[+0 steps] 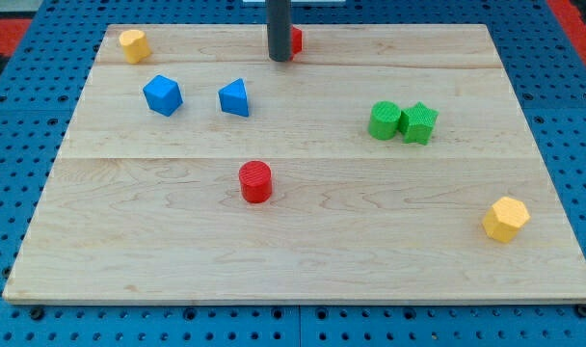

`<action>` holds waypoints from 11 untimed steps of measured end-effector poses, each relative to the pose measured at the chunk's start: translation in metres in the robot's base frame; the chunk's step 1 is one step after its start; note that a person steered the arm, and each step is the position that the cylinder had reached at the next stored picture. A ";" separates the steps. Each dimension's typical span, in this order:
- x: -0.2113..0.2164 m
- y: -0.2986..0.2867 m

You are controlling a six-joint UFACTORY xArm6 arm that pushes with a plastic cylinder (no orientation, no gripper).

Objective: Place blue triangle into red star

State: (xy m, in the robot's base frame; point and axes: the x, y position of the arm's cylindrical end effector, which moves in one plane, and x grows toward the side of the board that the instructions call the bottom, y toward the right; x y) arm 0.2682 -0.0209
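Observation:
The blue triangle lies on the wooden board in the upper left part of the view. The red star is at the view's top, mostly hidden behind my rod; only a red sliver shows, so its shape cannot be made out. My tip rests on the board just left of that red block and up and to the right of the blue triangle, clearly apart from the triangle.
A blue cube sits left of the triangle. A yellow block is at the top left corner. A red cylinder stands mid-board. A green cylinder touches a green star at right. A yellow hexagon lies lower right.

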 end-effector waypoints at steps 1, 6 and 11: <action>0.025 0.006; 0.076 -0.046; 0.021 -0.018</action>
